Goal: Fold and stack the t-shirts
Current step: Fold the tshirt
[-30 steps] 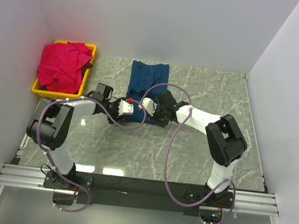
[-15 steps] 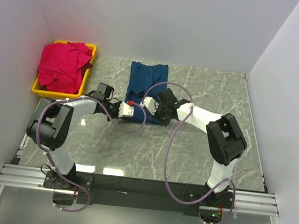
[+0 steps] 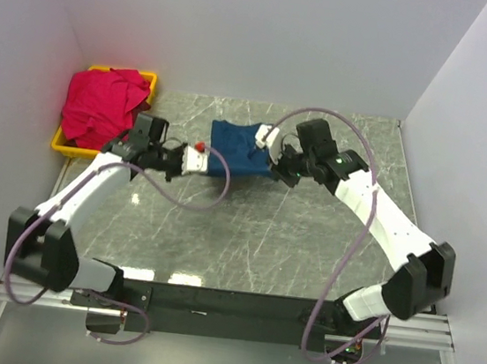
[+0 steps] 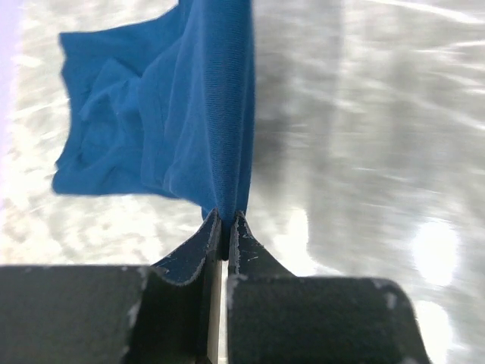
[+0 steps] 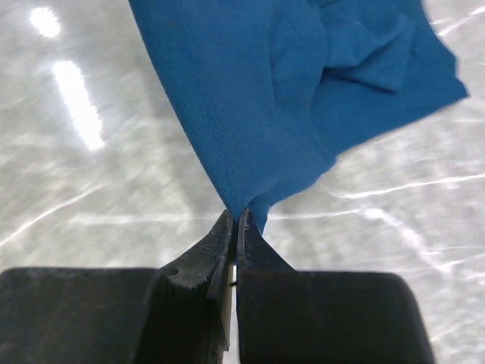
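Seen from overhead, a grey-green marbled tabletop (image 3: 308,234) is enclosed by plain white walls, with two white-and-black robot arms reaching in from the 6 o'clock edge. A soft navy blue cloth t-shirt (image 3: 240,151) hangs lifted just toward 12 o'clock of the table's centre, held between the two arms. The left gripper (image 3: 207,162) comes in from 9 o'clock and is clamped on the shirt's 9 o'clock edge. In the left wrist view its black fingertips (image 4: 225,224) are pressed together on a narrow ridge of blue fabric (image 4: 189,114). That ridge runs taut straight away from the jaws, and the rest of the cloth spreads in loose folds toward 10 o'clock. The right gripper (image 3: 277,158) comes in from 3 o'clock and is pinched on the shirt's 3 o'clock edge. In the right wrist view its jaws (image 5: 235,221) are closed on a point of the cloth (image 5: 288,98), which fans out upward from there, wrinkled toward 1 o'clock. Blurred, glossy marble shows beneath it. A crumpled bright red-pink cloth t-shirt (image 3: 102,107) fills a yellow plastic bin (image 3: 151,77) in the table's 10 o'clock corner, well apart from both grippers. Purple cables loop along each arm.
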`<state>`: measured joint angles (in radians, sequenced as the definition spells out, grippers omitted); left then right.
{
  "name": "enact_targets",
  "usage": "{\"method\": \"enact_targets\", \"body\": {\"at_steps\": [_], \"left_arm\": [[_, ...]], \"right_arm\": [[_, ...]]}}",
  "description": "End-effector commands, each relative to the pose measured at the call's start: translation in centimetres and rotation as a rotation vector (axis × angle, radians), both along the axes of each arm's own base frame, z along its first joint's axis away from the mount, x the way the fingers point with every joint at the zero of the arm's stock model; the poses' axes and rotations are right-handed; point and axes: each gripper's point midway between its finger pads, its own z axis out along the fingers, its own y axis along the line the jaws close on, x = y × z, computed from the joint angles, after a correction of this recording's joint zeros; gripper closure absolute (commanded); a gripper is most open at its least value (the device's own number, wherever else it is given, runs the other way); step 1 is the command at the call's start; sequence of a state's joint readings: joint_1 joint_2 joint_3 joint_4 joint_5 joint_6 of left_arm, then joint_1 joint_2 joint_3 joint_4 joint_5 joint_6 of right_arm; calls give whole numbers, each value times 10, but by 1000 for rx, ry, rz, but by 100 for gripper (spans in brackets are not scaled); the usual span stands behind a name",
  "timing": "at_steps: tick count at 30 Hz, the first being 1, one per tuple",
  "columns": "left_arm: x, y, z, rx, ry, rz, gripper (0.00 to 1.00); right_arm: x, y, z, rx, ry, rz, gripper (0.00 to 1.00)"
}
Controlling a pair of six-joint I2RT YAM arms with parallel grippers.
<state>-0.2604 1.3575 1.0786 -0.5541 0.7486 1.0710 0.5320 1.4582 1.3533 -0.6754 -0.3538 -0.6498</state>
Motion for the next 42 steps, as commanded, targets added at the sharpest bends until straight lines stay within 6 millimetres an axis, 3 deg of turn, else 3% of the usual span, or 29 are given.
{"method": "enact_targets", "body": {"at_steps": [1, 2, 3, 4, 5, 7, 8, 10, 12, 14, 16, 17, 18, 20, 21, 22, 23, 25, 26, 27, 28, 30, 31, 33, 34, 36, 40, 42], "left_arm": [[-76, 8, -32, 75, 166, -84, 99], [-92, 5, -37, 91, 179, -115, 99], [-106, 6, -35, 90, 174, -129, 99], [-127, 9, -48, 102, 239, -142, 99], [-145, 8, -51, 107, 273, -171, 99], [-182, 12, -56, 102, 358, -205, 99], [-194, 11, -56, 104, 376, -230, 99], [-209, 16, -55, 111, 397, -228, 99], [-203, 14, -41, 95, 381, -198, 100], [-193, 11, -35, 101, 384, -179, 100], [-174, 4, -17, 79, 361, -155, 100], [-156, 3, -19, 72, 377, -122, 99], [-138, 0, -8, 54, 346, -103, 99], [-104, 2, -12, 49, 362, -39, 99], [-80, -2, 0, 21, 309, -19, 98], [-65, -3, 2, 4, 307, 8, 98], [-46, -2, -8, 7, 338, 46, 96], [-13, -8, 0, -19, 296, 68, 96], [2, -8, -18, 5, 330, 91, 95], [18, -11, -15, -3, 323, 112, 95], [32, -14, -18, -7, 315, 128, 95], [54, -19, -38, -2, 380, 169, 94], [63, -20, -44, 0, 382, 178, 93], [76, -20, -71, 16, 427, 232, 93], [82, -20, -78, 16, 419, 242, 93], [79, -19, -101, 37, 469, 259, 93], [47, -24, -130, 82, 579, 240, 91], [18, -25, -138, 93, 635, 225, 91]], "right_arm": [[-62, -19, -23, -54, 156, 79, 100], [-89, -23, -33, -68, 204, 122, 100], [-103, -25, -39, -79, 222, 148, 100], [-119, -27, -38, -78, 209, 186, 100], [-140, -36, -56, -109, 264, 207, 100], [-175, -37, -58, -102, 303, 277, 100], [-189, -39, -64, -101, 338, 296, 100], [-212, -39, -57, -74, 388, 344, 100], [-207, -37, -45, -63, 367, 348, 100], [-186, -34, -31, -71, 291, 324, 100], [-163, -31, -27, -86, 248, 302, 100], [-152, -28, -18, -76, 224, 297, 100], [-143, -28, -18, -86, 216, 303, 100], [-119, -28, -28, -101, 245, 271, 100], [-108, -27, -39, -119, 259, 271, 100], [-94, -25, -42, -114, 233, 261, 100], [-79, -30, -44, -115, 221, 229, 100], [-54, -26, -60, -136, 221, 215, 100], [-37, -25, -58, -137, 201, 200, 100], [-27, -24, -63, -141, 204, 193, 100], [-15, -21, -80, -153, 235, 187, 100], [10, -21, -87, -154, 229, 157, 100], [23, -17, -101, -162, 243, 148, 100], [34, -17, -127, -180, 291, 125, 100], [40, -14, -131, -181, 289, 121, 100], [43, -14, -149, -193, 326, 102, 100], [34, -17, -170, -220, 377, 99, 100], [25, -18, -173, -230, 394, 108, 100]]}}
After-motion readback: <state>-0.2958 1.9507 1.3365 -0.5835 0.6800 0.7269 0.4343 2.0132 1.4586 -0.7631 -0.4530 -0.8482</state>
